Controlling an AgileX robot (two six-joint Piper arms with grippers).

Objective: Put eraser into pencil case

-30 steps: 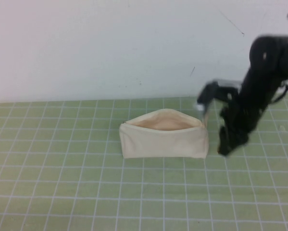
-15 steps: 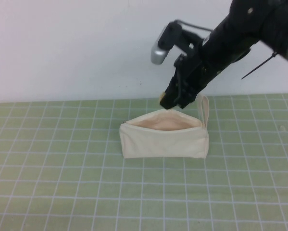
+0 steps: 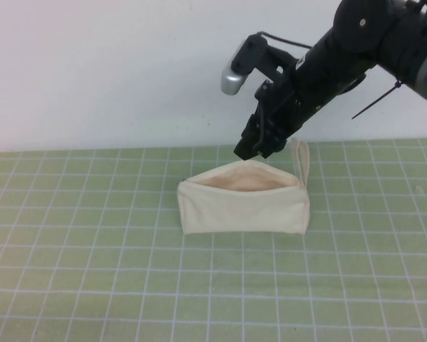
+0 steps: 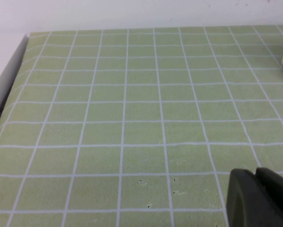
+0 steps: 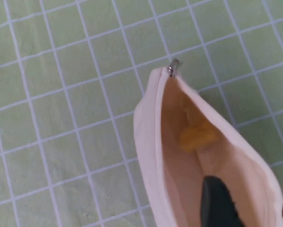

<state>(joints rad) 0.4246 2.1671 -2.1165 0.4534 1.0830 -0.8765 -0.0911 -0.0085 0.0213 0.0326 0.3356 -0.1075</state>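
Eraser (image 5: 196,137) lies inside the open pencil case (image 3: 243,201), a blurred yellow block on the peach lining. Right tool (image 3: 254,148) hovers just above the case's mouth, fingers parted and empty. Left tool (image 4: 260,198) sits low over the green bench (image 3: 92,271); its state I cannot tell.

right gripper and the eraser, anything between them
Nothing. In the right wrist view the eraser lies inside the open pencil case, with only bare peach lining between it and the right gripper above the mouth.
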